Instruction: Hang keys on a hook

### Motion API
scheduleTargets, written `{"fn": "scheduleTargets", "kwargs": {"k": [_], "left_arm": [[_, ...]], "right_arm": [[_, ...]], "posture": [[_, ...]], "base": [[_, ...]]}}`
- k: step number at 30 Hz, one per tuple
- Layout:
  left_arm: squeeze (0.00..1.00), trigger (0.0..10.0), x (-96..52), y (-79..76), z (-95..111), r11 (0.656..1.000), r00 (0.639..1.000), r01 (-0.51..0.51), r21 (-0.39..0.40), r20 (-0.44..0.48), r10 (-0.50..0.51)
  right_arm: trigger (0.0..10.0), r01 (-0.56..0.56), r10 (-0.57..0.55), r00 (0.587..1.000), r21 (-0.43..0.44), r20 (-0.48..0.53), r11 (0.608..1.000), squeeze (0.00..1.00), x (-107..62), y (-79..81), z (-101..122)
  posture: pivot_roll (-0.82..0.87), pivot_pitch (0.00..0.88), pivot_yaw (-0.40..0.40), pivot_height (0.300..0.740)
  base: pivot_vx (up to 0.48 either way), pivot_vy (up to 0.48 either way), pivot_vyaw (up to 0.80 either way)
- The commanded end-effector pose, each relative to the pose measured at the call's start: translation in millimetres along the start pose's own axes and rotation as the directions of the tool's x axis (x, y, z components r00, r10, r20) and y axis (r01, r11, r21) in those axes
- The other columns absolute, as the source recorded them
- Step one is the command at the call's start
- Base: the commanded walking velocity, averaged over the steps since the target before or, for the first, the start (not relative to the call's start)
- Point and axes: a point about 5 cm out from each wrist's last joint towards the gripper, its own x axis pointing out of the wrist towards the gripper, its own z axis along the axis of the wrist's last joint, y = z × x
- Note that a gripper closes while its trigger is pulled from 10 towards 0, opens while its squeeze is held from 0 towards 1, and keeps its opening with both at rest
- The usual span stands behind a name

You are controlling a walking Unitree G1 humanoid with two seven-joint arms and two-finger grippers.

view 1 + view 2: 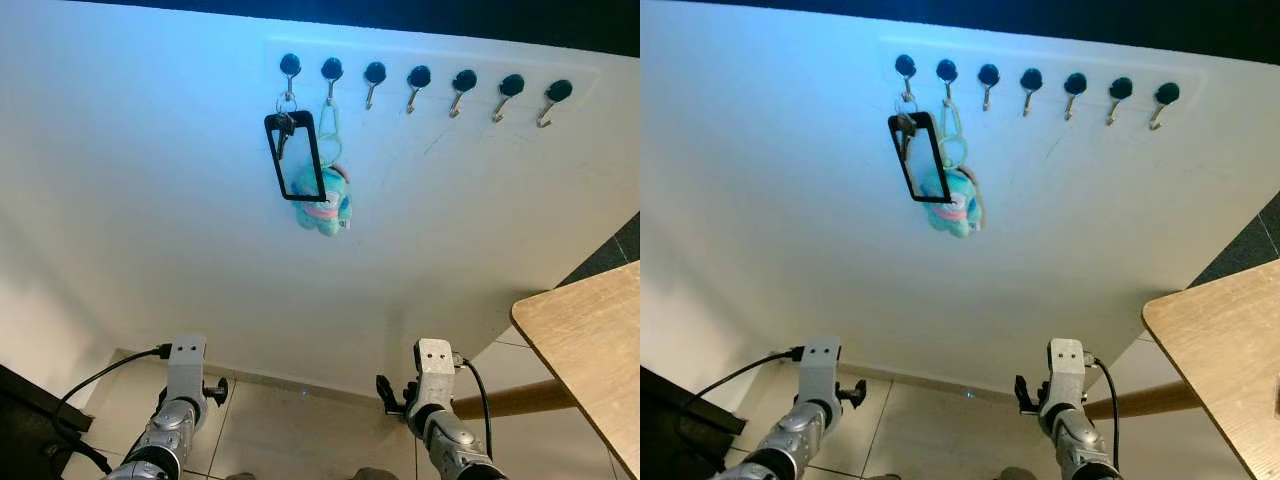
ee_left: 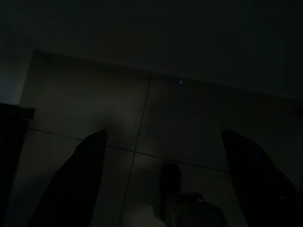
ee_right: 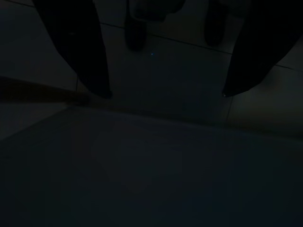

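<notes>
A big white wall [image 1: 150, 180] fills most of the head views. Below it is a tiled floor [image 1: 300, 420]. A wooden table [image 1: 590, 340] pokes in at the right side.

Both arms hang low near the floor. The left arm [image 1: 180, 400] is on the left and the right arm [image 1: 435, 395] is on the right. In the dark left wrist view, the left gripper [image 2: 165, 142] points at the floor, and its two black fingers [image 2: 80, 175] are spread wide with nothing between them. In the dark right wrist view, the right gripper [image 3: 165, 92] also has its fingers [image 3: 78, 42] wide apart and holds nothing.

High on the wall is a row of seven hooks [image 1: 420, 80] with black round tops. The keys [image 1: 287, 125] hang on the first hook at the left end, with a black strap loop [image 1: 295, 155] under them. A small blue and pink plush toy [image 1: 325, 200] hangs from the second hook, just beside the strap and partly behind it.
</notes>
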Motion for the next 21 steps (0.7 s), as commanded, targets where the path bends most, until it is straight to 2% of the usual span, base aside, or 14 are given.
{"fn": "scheduleTargets", "kwargs": {"k": [1,21], "left_arm": [[0.00,10.0,-1.5,7.5,-3.6,1.000,1.000,-0.016,0.022,-0.009,0.016],[0.00,10.0,-0.7,8.7,0.8,0.999,1.000,-0.012,0.046,-0.001,0.012]], "right_arm": [[10.0,0.004,-0.005,1.000,-0.005,-0.026,1.000,0.00,-2.1,-0.1,-6.9],[10.0,0.015,-0.017,0.999,-0.043,-0.039,0.999,0.00,-1.6,-4.0,-5.3]], "posture": [[0.08,0.069,-0.013,0.740],[0.09,0.071,-0.011,0.740]], "base": [[0.000,0.000,0.00],[0.000,0.000,0.00]]}}
